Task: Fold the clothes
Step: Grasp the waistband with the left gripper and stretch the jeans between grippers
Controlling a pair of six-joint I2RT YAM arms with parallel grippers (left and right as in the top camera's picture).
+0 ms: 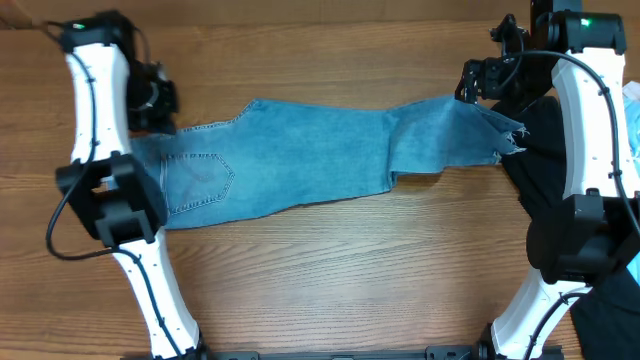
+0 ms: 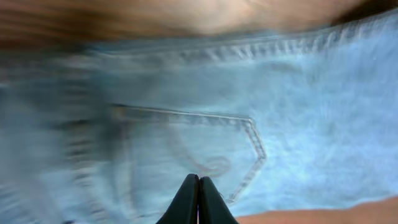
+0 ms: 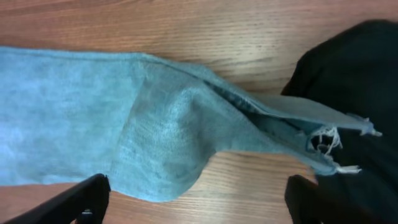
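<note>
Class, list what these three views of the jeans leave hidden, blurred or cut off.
1. Overhead: the jeans' waist end lies under the left arm.
2. Left wrist: motion blur smears the denim left of the back pocket.
3. Right wrist: the bottom edge cuts off the right hand's fingers.

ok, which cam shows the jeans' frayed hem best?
Right wrist: the frayed hem is close, loose threads distinct against the black garment. Overhead shows the hem small. Left wrist shows only the back pocket, blurred.
</note>
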